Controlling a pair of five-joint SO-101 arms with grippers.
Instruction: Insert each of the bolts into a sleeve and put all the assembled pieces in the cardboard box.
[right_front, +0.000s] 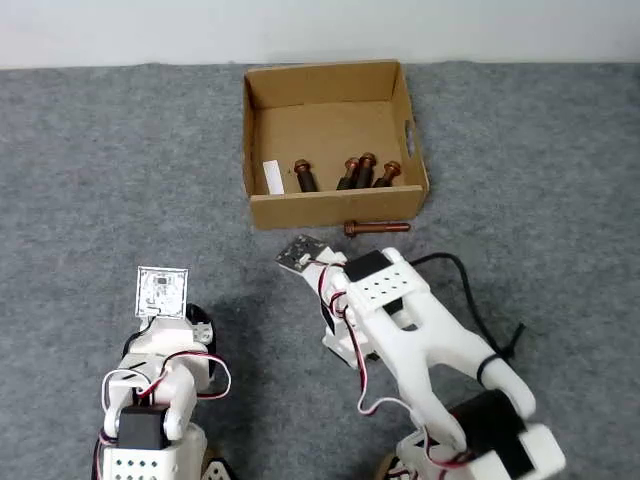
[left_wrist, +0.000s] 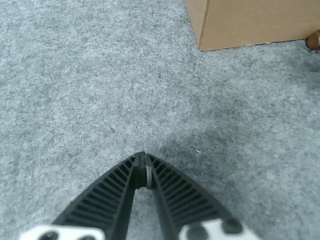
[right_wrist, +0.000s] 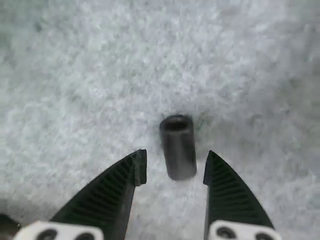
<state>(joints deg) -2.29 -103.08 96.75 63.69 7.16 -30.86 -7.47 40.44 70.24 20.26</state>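
high view: cardboard box (right_front: 260, 100) holds four assembled pieces (right_front: 350, 172), copper heads on dark bodies. a bare bolt (right_front: 377, 228) lies on the carpet (right_front: 100, 150) just outside the box's near wall. the right arm (right_front: 400, 310) hides its own fingers.
left wrist view: left gripper (left_wrist: 145, 167) fully closed, tips meeting, empty. the box corner and the bolt's head are cut off at the edge.
right wrist view: right gripper (right_wrist: 175, 157) open, holding nothing. a black sleeve (right_wrist: 177, 146) lies on its side between the fingers, touching neither.
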